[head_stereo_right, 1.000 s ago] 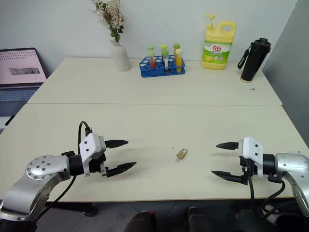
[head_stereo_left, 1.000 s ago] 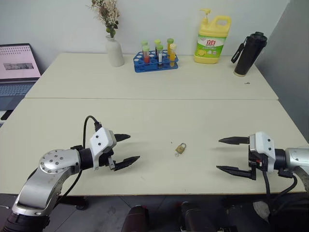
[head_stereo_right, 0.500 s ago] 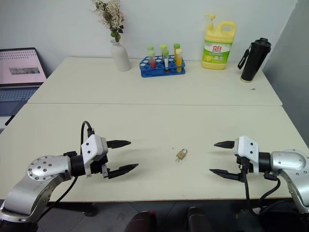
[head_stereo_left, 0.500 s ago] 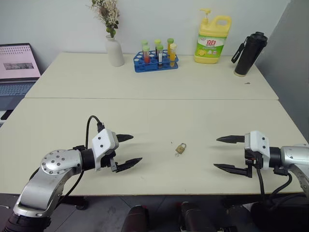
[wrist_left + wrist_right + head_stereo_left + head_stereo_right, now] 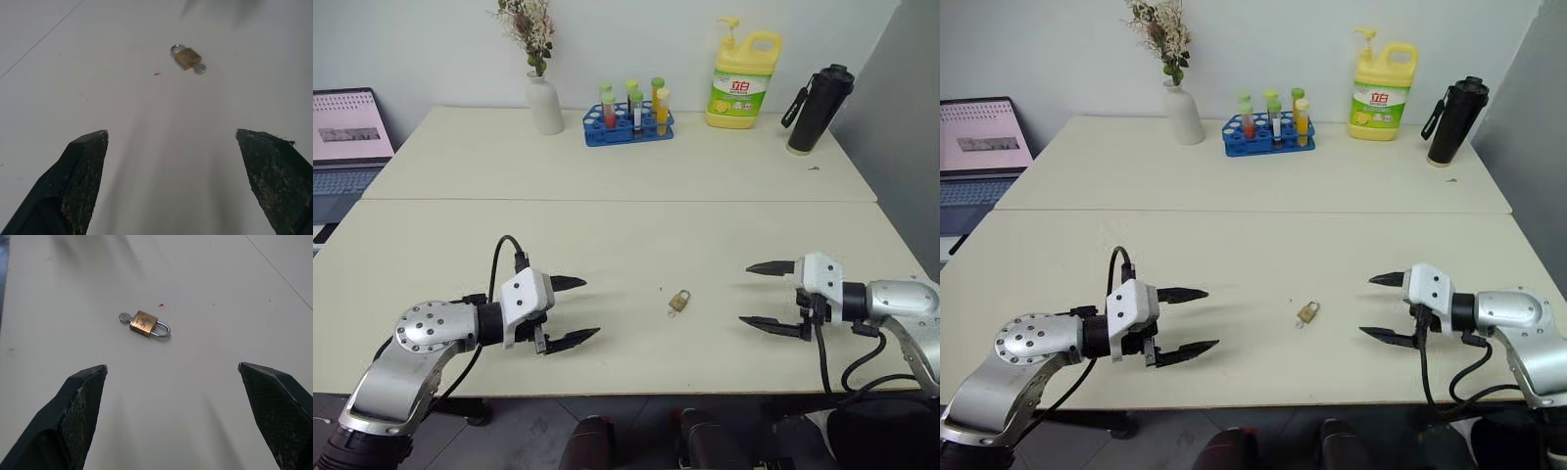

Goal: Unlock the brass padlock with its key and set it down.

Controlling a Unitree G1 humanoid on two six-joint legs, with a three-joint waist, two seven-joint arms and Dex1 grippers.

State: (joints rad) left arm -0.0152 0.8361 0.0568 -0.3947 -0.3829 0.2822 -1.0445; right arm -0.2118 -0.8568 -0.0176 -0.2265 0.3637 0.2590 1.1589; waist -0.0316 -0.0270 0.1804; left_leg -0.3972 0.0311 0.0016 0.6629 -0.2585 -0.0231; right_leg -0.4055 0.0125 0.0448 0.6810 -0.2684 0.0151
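The brass padlock (image 5: 680, 300) lies flat on the cream table (image 5: 607, 245) between my two arms, its silver shackle closed. The key (image 5: 123, 317) sticks out of the bottom of the lock body, also seen as a small silver stub, the key (image 5: 199, 68), in the left wrist view. My left gripper (image 5: 578, 310) hovers open to the left of the padlock, pointing at it, nothing between its fingers. My right gripper (image 5: 761, 295) is open to the right of the padlock, pointing at it, and holds nothing. Both are well apart from the padlock (image 5: 1308, 311).
At the back of the table stand a white vase with dried flowers (image 5: 545, 102), a blue rack of test tubes (image 5: 629, 122), a yellow detergent bottle (image 5: 742, 80) and a black flask (image 5: 819, 109). A laptop (image 5: 347, 137) sits at the far left.
My right gripper has moved left toward the padlock and a little further up the table. The left gripper has stayed where it was, turning slightly. The padlock has not moved.
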